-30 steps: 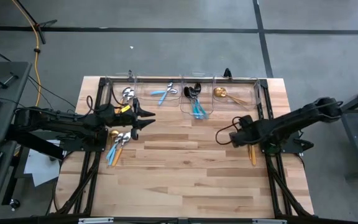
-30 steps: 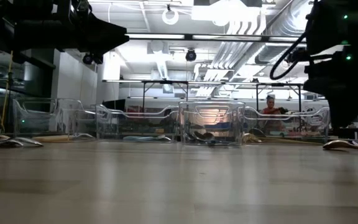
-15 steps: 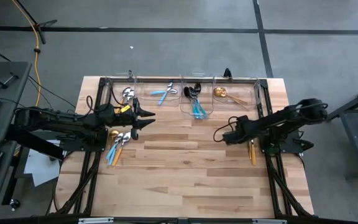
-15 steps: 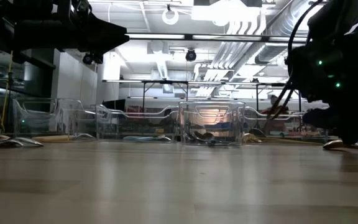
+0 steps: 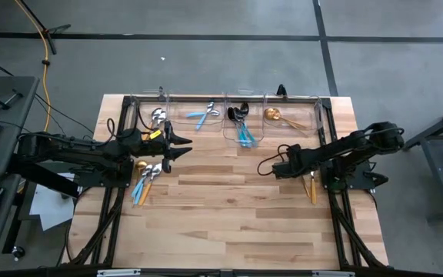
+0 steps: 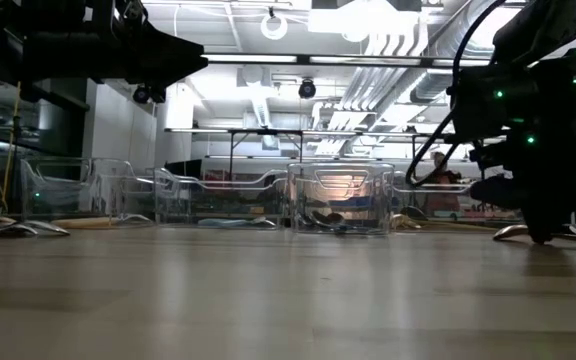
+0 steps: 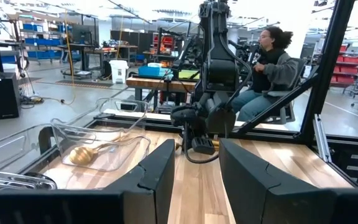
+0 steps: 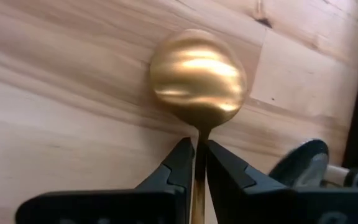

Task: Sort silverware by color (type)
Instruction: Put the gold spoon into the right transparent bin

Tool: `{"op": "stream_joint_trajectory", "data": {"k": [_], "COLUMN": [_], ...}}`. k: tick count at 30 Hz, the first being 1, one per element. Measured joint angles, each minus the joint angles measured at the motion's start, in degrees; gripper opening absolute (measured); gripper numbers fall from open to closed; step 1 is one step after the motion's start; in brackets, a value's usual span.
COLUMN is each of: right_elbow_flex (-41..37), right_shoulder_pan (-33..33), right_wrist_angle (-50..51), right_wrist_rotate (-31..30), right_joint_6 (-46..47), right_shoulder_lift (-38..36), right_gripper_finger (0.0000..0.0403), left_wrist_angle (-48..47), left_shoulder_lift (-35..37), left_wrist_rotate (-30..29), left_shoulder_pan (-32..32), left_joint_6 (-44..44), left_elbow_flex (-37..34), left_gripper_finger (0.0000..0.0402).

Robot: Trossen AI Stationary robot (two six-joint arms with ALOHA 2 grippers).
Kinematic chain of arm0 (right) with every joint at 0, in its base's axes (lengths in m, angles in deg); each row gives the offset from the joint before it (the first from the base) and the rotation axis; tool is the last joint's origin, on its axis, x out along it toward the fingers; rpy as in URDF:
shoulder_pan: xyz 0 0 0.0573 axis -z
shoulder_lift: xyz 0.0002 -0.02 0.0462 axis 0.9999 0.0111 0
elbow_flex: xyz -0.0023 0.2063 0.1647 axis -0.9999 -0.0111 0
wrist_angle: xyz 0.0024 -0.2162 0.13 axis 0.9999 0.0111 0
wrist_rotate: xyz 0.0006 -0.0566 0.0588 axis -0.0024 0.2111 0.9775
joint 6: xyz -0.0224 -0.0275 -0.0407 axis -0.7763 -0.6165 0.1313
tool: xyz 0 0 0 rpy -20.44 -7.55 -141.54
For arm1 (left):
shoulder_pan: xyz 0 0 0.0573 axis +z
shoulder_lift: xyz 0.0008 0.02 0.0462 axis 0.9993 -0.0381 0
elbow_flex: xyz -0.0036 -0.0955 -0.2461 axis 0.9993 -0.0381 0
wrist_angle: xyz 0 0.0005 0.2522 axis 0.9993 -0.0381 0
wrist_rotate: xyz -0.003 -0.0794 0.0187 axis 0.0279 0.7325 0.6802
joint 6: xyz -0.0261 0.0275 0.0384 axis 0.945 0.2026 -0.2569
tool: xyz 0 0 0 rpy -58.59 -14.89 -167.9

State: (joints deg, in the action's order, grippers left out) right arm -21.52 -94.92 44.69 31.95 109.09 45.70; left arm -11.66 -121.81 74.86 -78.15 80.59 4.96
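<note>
Now we see the right gripper [image 8: 196, 163] clamped on the neck of a gold spoon [image 8: 197, 70], its two dark fingers [image 8: 178, 163] pinching the thin stem just below the bowl, which lies over bare wood. From above, this gripper [image 5: 297, 164] sits over the right half of the table [image 5: 229, 215], with its arm stretching back toward the right edge. Just beside that arm an orange-handled piece [image 5: 311, 188] lies on the wood. At table height the right arm [image 6: 533, 120] stands at the right with a spoon bowl [image 6: 513, 232] low by the tabletop next to it.

Our left gripper [image 5: 184, 146] hovers over the left side, fingers parted and holding nothing; its wrist camera looks between its fingers [image 7: 160, 177] across the table to the right arm [image 7: 213, 74] and a person [image 7: 269, 68] seated beyond.

Near the left gripper a small pile of silverware [image 5: 146, 177] with blue and orange handles rests on the table. Along the far edge stands a row of clear bins [image 5: 229, 115]: silver spoons [image 5: 158, 117] in the leftmost, light-blue pieces [image 5: 203, 115] in the next, black ones with blue handles [image 5: 241, 123] in the third, and gold ones [image 5: 277, 116] in the rightmost
</note>
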Motion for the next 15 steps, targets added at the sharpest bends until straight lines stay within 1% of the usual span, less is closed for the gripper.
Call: {"op": "stream_joint_trajectory", "data": {"k": [4, 8, 10, 15], "right_elbow_flex": [0.1, 0.1, 0.1, 2.8], "right_shoulder_pan": [-0.1, -0.2, -0.6, -3.7], "right_wrist_angle": [-0.1, -0.1, 0.1, 2.8], "right_wrist_rotate": [0.2, 0.1, 0.1, 1.1], "right_joint_6": [-1.0, -2.8, -3.8, -5.5], "right_shoulder_lift": [0.0, 0.0, 0.0, -0.2], "right_gripper_finger": [0.0033, 0.0009, 0.0008, 0.0005], "left_wrist_angle": [0.0, -0.2, -0.2, -0.2], "left_shoulder_lift": [0.0, 0.0, 0.0, 0.0], "left_wrist_rotate": [0.0, 0.0, 0.0, 0.0], "left_shoulder_pan": [0.0, 0.0, 0.0, 0.0], "left_joint_6": [0.0, 0.0, 0.0, 0.0], "left_elbow_flex": [0.0, 0.0, 0.0, 0.0], "left_gripper_finger": [0.0117, 0.0117, 0.0117, 0.0117]}}
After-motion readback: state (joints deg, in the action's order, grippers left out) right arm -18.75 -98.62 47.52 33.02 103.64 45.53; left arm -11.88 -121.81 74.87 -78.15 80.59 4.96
